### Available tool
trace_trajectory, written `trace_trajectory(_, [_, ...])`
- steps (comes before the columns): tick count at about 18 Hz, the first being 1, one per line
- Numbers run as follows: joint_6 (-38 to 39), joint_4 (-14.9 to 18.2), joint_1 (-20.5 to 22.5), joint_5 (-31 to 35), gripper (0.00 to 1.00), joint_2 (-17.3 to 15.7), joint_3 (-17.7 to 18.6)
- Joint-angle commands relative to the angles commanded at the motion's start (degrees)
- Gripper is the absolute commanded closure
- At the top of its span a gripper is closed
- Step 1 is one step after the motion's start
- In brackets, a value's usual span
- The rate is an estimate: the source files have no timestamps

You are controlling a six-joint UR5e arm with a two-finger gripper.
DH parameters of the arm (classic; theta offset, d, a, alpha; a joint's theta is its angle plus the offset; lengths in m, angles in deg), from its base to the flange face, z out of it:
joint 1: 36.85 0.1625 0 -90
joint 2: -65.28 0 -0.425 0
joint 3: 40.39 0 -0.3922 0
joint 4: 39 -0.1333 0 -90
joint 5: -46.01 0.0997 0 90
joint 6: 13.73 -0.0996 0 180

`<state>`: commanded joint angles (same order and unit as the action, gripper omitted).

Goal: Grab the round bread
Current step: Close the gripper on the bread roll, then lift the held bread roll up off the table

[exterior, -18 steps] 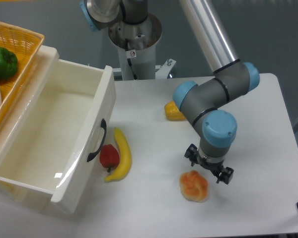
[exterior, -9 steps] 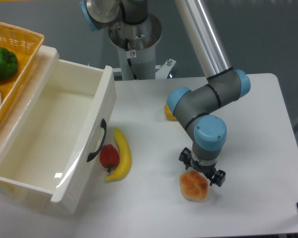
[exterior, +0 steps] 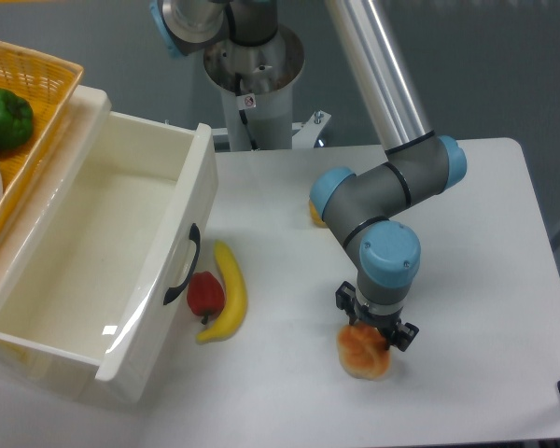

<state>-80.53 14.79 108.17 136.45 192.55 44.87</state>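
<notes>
The round bread [exterior: 362, 355], an orange-topped bun with a pale underside, lies on the white table [exterior: 485, 280] at the front, right of centre. My gripper [exterior: 374, 319] hangs straight above it, pointing down, and covers the bun's far upper part. Its two dark fingers [exterior: 344, 300] stand spread to either side of the bun's top, so it is open. Whether the fingers touch the bread cannot be made out.
A yellow bell pepper [exterior: 315, 214] peeks out behind the arm's elbow. A banana [exterior: 230, 289] and a small red pepper [exterior: 204, 294] lie beside the open white drawer [exterior: 103, 252]. A yellow basket [exterior: 37, 93] at the far left holds a green pepper [exterior: 5, 118].
The gripper has moved left and down, from beside the bread's right to directly over it, and now covers its upper part. The bread has not moved.
</notes>
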Motion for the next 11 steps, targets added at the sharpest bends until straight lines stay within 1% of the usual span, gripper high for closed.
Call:
trace_trajectory(1, [0.2,0.0,0.1,-0.1,0.85,0.0,0.0])
trace_trajectory(3, [1.1,0.1,0.1,0.0,0.99,-0.3,-0.2])
trace_trajectory(5, [1.9,0.1,0.3,0.0,1.00,-0.4,-1.0])
trace_trajectory(11, [1.0,0.9,1.6,0.1,1.00,-0.5,-4.6])
